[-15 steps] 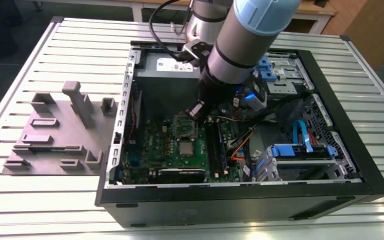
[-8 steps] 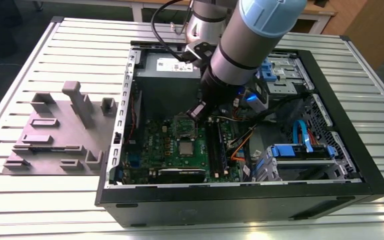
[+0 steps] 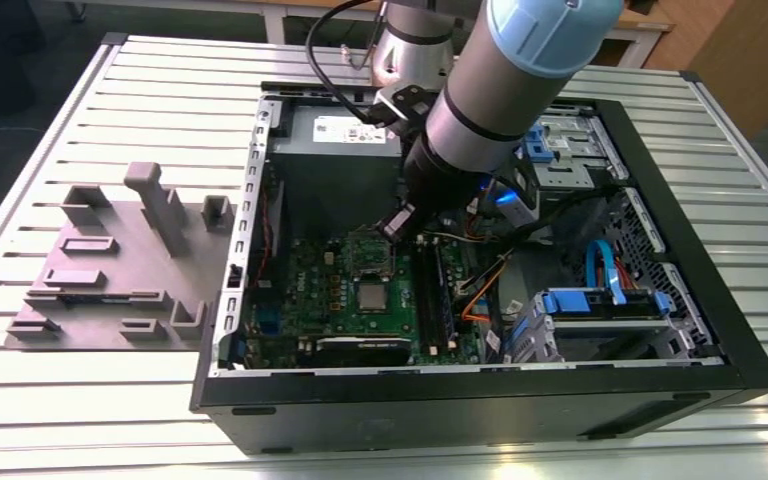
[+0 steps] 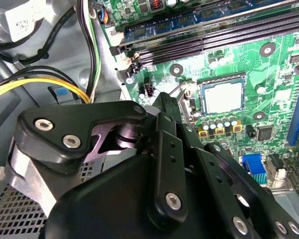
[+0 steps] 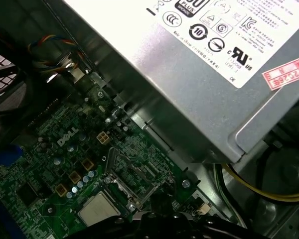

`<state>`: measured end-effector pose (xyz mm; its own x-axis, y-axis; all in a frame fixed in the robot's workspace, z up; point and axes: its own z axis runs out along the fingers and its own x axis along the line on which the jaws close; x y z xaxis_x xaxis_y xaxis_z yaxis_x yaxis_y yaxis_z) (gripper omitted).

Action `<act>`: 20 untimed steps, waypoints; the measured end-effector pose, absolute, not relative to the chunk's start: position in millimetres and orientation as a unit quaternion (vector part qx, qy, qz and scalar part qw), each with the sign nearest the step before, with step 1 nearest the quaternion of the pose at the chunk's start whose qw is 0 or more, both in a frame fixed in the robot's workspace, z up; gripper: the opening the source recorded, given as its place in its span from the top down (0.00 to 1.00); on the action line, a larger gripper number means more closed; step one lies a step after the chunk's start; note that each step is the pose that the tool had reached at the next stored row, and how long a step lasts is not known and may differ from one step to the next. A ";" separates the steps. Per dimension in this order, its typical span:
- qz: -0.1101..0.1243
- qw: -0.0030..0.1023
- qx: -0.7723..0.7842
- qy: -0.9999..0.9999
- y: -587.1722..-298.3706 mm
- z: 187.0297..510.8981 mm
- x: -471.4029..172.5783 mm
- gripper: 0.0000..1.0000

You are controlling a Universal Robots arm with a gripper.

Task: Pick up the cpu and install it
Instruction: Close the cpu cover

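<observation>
Gripper [image 3: 402, 222]: hangs inside the case [image 3: 491, 385], low over the board [image 3: 337, 285] and close to the power box [image 5: 189, 74]. It is closed, and I make out nothing carried in it.
Cpu [image 4: 223, 97]: lies flat in the socket [image 4: 202, 105] on the board with its silvery top up. I also see it in the first wrist view [image 5: 99, 209] and the exterior view [image 3: 375, 295].
Cpu to gripper: near but apart, not touching. In the second wrist view it sits just ahead of the gripper's tip. In the exterior view it is on the board just nearer the camera than the gripper.
Progress: I judge the pick-up and the placing done, since the cpu already sits square in its socket.
Left to do: I cannot tell from here whether the socket's frame is latched down over it. If it is not, locking is what remains.
Surroundings: the case lies open on the slatted counter [image 3: 91, 400].
</observation>
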<state>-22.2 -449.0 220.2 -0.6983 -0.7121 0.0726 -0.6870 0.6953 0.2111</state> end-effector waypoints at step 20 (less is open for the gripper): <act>-0.079 0.081 0.446 -0.888 -449.2 220.1 -18.2 0.90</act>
<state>-18.2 -449.2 220.1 -0.5885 -0.8052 0.0731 -0.7798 0.5892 0.2117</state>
